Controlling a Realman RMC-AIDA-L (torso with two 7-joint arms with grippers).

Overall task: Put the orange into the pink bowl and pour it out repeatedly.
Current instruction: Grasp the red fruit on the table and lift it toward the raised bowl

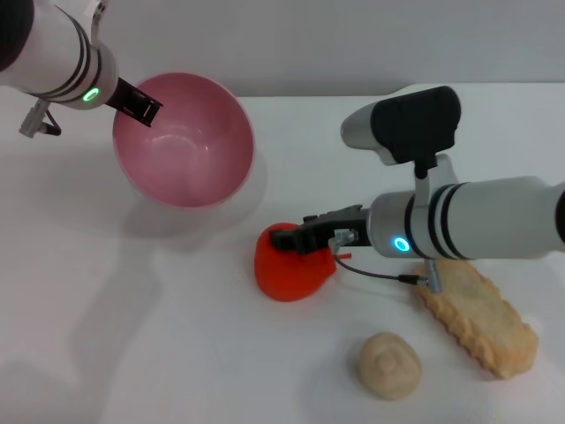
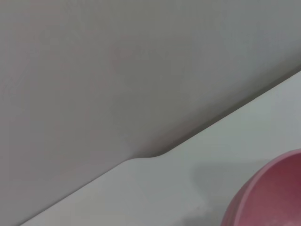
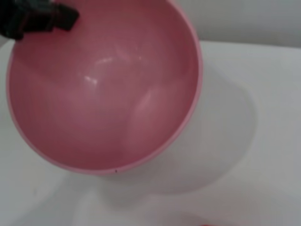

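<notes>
White table (image 1: 177,336): glossy orange-red orange (image 1: 291,269) is reached for near its top by right gripper (image 1: 296,237), close in front of tilted, empty pink bowl (image 1: 190,141), whose rim is pinched by left gripper (image 1: 141,104).

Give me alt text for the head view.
The right gripper reaches for the orange on the white table, while the left gripper holds the empty pink bowl by its rim, tilted.

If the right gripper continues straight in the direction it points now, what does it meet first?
Probably the orange: the right gripper points at it and its fingers look already at its top. Beyond that, bare table.
</notes>
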